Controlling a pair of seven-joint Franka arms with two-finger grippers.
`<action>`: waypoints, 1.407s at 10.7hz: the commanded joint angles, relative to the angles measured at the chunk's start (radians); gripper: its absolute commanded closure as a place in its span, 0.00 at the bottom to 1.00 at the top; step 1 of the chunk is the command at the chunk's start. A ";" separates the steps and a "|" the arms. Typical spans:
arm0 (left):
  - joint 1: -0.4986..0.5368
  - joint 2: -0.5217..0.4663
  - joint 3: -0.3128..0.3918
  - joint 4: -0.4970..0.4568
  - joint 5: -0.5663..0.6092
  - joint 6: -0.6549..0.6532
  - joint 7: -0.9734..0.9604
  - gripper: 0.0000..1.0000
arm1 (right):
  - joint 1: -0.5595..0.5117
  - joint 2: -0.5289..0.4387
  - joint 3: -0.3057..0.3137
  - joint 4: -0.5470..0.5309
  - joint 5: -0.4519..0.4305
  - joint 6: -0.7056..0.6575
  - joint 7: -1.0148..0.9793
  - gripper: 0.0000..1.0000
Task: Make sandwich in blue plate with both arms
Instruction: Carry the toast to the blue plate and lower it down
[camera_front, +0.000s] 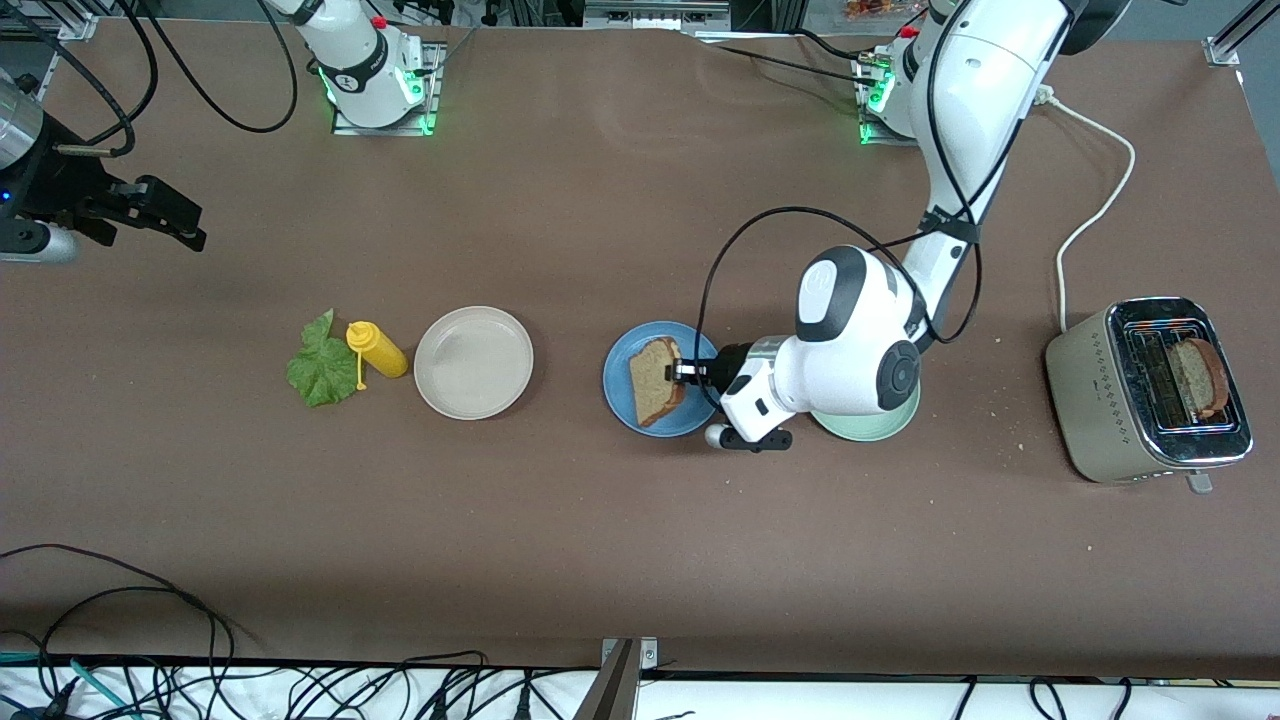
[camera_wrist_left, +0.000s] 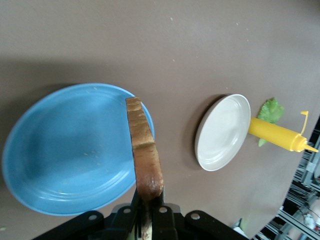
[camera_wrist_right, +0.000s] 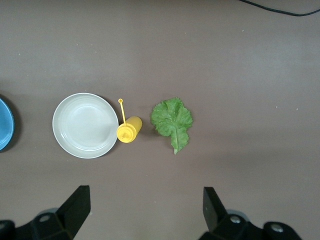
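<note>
Lettuce (camera_front: 322, 364) beside mustard bottle (camera_front: 377, 349) (beige plate (camera_front: 473, 362) adjacent).

A brown table (camera_front: 560, 560) is filling nearly the whole scene under even light. Black cables (camera_front: 300, 690) are trailing along a white strip at its edge nearest the front camera, and aluminium framing (camera_front: 1230, 40) is showing at the table's corner by the left arm's base.

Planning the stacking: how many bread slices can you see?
2: one slice gripped by the left gripper over the blue plate; one slice in the toaster. Its other slot looks empty.
</note>
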 joint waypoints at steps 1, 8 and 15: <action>-0.017 0.024 0.014 0.033 -0.057 -0.004 0.000 1.00 | 0.000 -0.002 0.000 0.012 0.012 -0.015 -0.003 0.00; -0.046 0.070 0.014 0.030 -0.054 -0.001 0.004 1.00 | 0.000 -0.001 -0.002 0.011 0.012 -0.013 -0.005 0.00; -0.029 0.076 0.040 0.017 -0.045 -0.001 0.006 0.00 | 0.000 -0.001 -0.002 0.011 0.012 -0.015 -0.006 0.00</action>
